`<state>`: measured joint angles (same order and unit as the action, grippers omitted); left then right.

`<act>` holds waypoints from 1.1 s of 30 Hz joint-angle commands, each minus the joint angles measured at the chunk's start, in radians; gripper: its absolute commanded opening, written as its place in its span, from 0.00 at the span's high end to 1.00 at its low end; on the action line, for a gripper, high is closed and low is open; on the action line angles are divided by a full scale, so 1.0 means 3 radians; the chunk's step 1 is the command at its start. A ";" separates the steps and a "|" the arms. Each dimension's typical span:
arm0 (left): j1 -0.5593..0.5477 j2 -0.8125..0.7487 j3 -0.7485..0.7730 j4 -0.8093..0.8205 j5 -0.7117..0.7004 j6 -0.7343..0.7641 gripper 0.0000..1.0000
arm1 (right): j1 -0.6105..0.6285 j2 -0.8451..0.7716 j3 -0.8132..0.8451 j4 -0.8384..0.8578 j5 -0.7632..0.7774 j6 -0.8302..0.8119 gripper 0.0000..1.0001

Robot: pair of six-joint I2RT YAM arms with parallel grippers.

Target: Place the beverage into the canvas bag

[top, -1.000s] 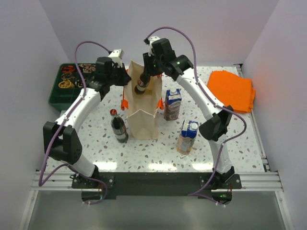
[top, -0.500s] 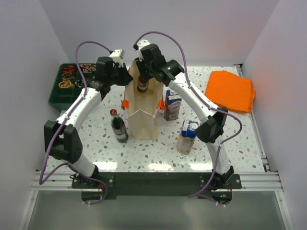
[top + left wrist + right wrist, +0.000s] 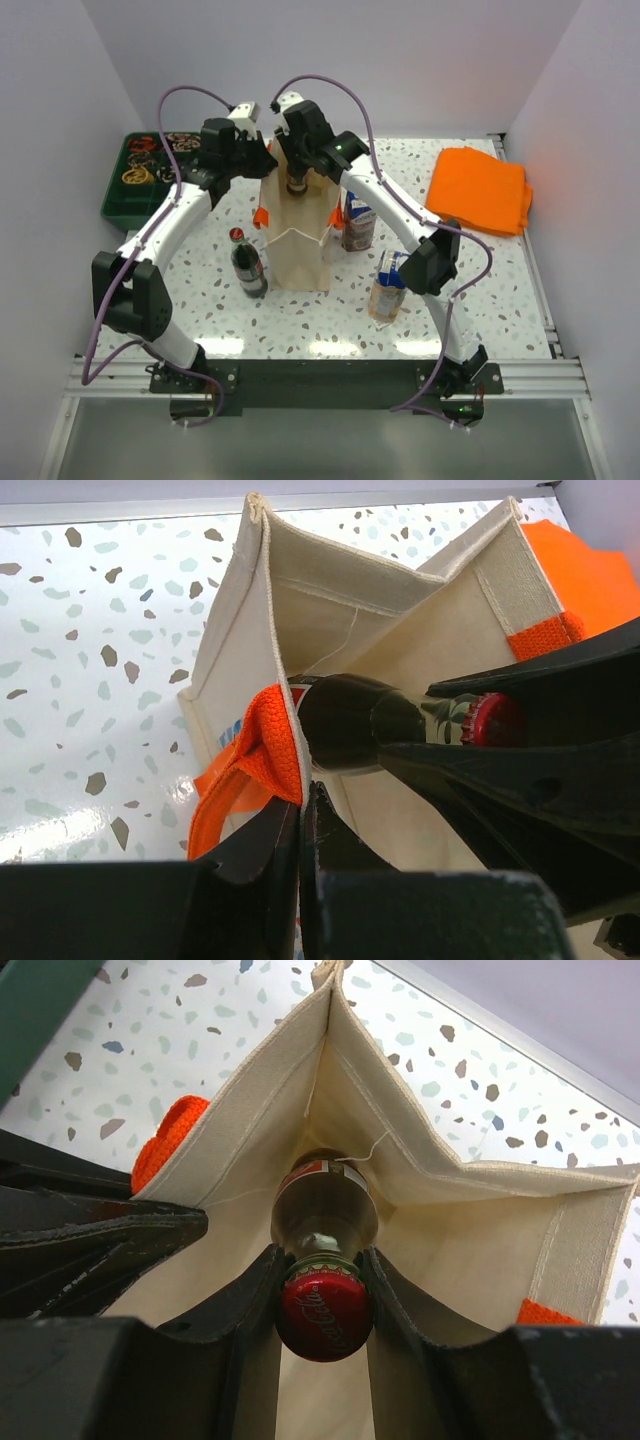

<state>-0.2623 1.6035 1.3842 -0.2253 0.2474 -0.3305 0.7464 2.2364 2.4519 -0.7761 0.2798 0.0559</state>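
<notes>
The beige canvas bag (image 3: 297, 245) with orange handles stands upright mid-table, its mouth open. My right gripper (image 3: 296, 178) is shut on the neck of a dark cola bottle (image 3: 322, 1210) with a red cap (image 3: 323, 1312), holding it upright inside the bag's mouth. In the left wrist view the bottle (image 3: 345, 725) sits between the bag walls (image 3: 330, 590). My left gripper (image 3: 300, 805) is shut on the bag's rim by its orange handle (image 3: 262, 760), at the far left of the bag (image 3: 470, 1230).
A second cola bottle (image 3: 247, 264) stands left of the bag. Two drink cartons (image 3: 359, 218) (image 3: 389, 285) stand to its right. A green tray (image 3: 142, 176) of small items is far left. A folded orange cloth (image 3: 480, 188) lies far right.
My right gripper has swung left and lowered the bottle from a tilt above the bag to upright within its mouth. My left gripper has kept its hold on the bag.
</notes>
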 commanded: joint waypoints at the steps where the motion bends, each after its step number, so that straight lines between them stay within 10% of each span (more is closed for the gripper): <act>1: -0.0021 -0.0058 0.0065 0.0101 0.0019 -0.0044 1.00 | -0.0023 -0.0153 0.0141 0.0700 0.0335 -0.0156 1.00; 33: -0.0021 -0.0094 -0.0196 0.0214 -0.0068 -0.0166 0.92 | -0.0115 0.0082 -0.0002 0.0659 0.0223 -0.0038 0.92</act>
<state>-0.2626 1.5883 1.3365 -0.1684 0.2134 -0.3672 0.7280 2.2993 2.4325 -0.7246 0.3012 0.0456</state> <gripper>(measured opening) 0.077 0.347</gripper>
